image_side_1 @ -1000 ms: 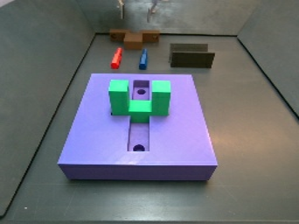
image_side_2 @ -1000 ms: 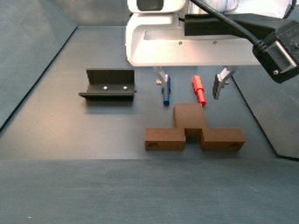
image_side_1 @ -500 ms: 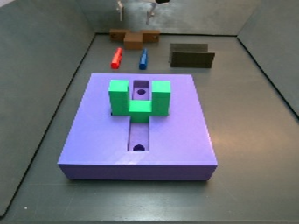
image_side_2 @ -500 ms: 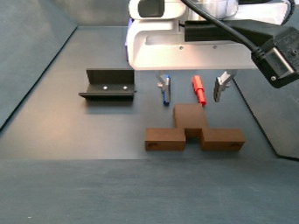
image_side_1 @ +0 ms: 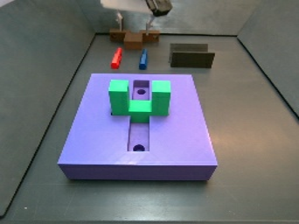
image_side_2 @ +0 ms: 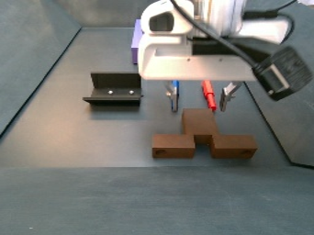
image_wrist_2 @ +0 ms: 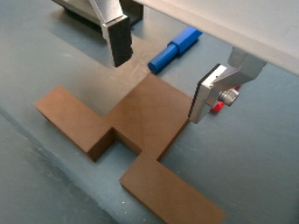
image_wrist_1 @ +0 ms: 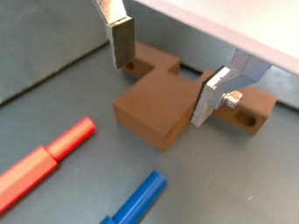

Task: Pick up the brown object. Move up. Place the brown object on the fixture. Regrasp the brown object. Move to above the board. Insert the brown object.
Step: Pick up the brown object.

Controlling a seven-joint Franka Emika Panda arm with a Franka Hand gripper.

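The brown object (image_side_2: 203,138) is an orange-brown T-shaped block lying flat on the floor; it also shows in a side view (image_side_1: 135,38). My gripper (image_side_2: 199,99) hangs open just over its stem. In both wrist views the two silver fingers stand on either side of the stem, with the gripper (image_wrist_1: 163,83) (image_wrist_2: 160,79) holding nothing and the brown object (image_wrist_1: 158,109) (image_wrist_2: 140,122) below. The dark fixture (image_side_2: 110,89) (image_side_1: 191,57) stands empty to one side. The purple board (image_side_1: 140,131) with its green block (image_side_1: 139,96) lies apart from the gripper.
A red pen (image_side_2: 208,94) (image_side_1: 117,59) and a blue pen (image_side_2: 174,94) (image_side_1: 142,59) lie side by side between the brown object and the board, close under the fingers. Both show in a wrist view as the red pen (image_wrist_1: 47,162) and the blue pen (image_wrist_1: 138,199). Dark tray walls surround the floor.
My gripper has come down toward the brown object, still open. The brown object, pens, fixture and board have not moved.
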